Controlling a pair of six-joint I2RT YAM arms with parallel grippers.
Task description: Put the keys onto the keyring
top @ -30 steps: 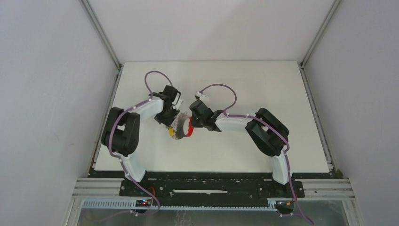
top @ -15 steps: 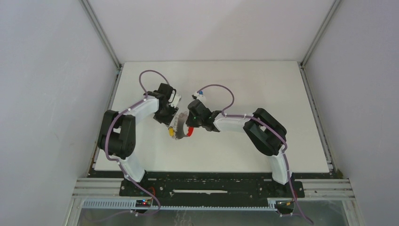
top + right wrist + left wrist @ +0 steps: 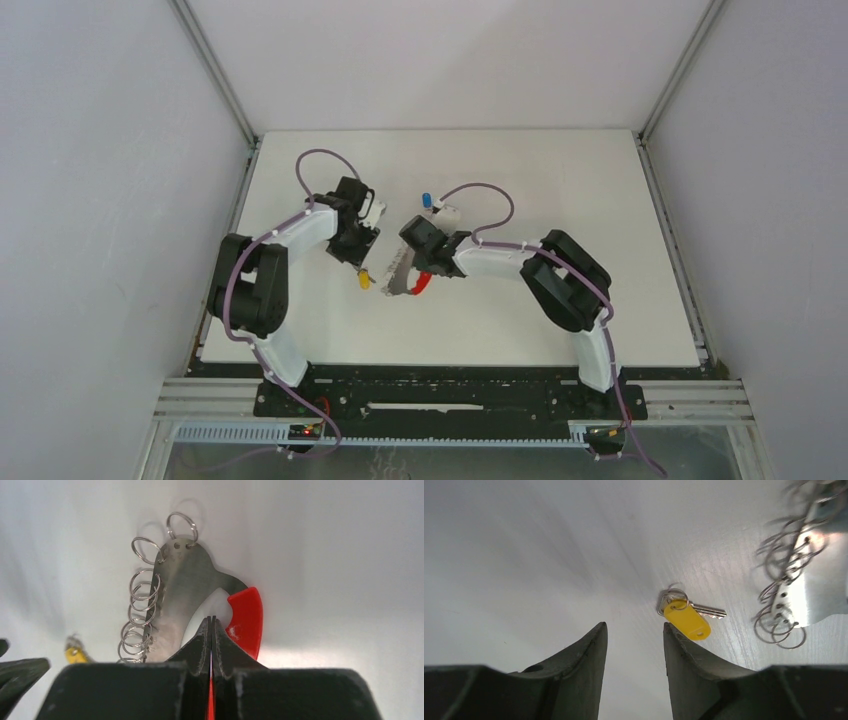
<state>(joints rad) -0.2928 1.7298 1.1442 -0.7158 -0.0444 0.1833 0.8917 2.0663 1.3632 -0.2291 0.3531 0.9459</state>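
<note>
The right gripper [image 3: 210, 621] is shut, its tips at the keyring's cutout. The left gripper [image 3: 634, 627], half open and empty, should slide over the yellow key [image 3: 687, 621] and grab its head.

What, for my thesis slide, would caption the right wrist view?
Right gripper shut, tips at the keyring cutout between steel plate and red tag; split rings line the plate's left edge.

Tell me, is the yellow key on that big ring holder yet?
Off. The yellow key lies alone on the table, bare surface separating it from the keyring and its loops.
</note>
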